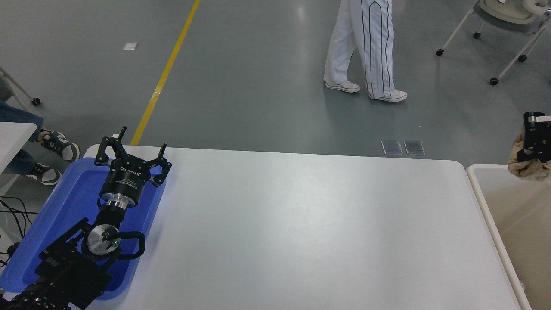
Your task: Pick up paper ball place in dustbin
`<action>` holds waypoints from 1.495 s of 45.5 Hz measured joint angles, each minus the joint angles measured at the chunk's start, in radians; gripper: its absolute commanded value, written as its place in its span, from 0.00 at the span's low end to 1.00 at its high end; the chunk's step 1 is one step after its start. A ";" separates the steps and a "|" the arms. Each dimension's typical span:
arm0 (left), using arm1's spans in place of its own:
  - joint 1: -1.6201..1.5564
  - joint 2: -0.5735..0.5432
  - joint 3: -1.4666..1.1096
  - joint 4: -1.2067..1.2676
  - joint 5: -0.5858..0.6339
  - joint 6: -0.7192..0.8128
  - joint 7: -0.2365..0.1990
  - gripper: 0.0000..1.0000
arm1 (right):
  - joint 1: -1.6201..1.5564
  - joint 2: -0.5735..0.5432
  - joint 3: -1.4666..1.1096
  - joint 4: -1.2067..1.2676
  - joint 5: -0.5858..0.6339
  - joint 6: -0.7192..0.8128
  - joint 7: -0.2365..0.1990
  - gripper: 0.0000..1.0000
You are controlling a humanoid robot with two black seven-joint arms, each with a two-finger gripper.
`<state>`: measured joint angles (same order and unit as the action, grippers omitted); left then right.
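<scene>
My right gripper (533,148) is at the right edge of the head view, shut on the tan-brown paper ball (527,165). It holds the ball in the air above the far end of the cream-beige dustbin (482,196), which stands against the table's right side. Most of the right arm is out of the picture. My left gripper (131,150) is open and parked over the blue tray (73,202) at the lower left.
The white table (301,224) fills the middle. A person in white striped trousers (366,43) walks on the floor beyond the table. A seated person's shoes (56,146) show at the left. A wheeled frame (495,43) stands at the top right.
</scene>
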<state>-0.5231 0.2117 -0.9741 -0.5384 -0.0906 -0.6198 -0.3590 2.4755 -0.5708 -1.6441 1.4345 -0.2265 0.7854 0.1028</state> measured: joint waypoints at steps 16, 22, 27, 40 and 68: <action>0.000 0.000 0.000 0.000 0.000 0.000 0.000 1.00 | -0.067 -0.147 -0.083 -0.124 -0.013 0.000 -0.009 0.00; 0.000 0.000 0.000 0.000 0.000 0.000 0.000 1.00 | -0.165 -0.185 -0.090 -0.218 -0.011 0.000 -0.010 0.00; 0.000 0.000 0.000 0.000 0.000 0.000 0.000 1.00 | -0.253 -0.205 -0.076 -0.296 -0.008 0.000 -0.011 0.00; 0.000 0.000 0.000 0.000 0.000 0.000 0.000 1.00 | -0.505 -0.265 0.030 -0.516 -0.003 0.000 -0.013 0.00; 0.000 0.000 0.000 0.000 0.000 0.000 0.000 1.00 | -1.250 -0.306 0.632 -1.085 -0.001 0.000 -0.014 0.00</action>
<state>-0.5229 0.2117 -0.9741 -0.5384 -0.0907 -0.6198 -0.3592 1.2259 -0.8764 -1.0121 0.3499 -0.2273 0.7854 0.0890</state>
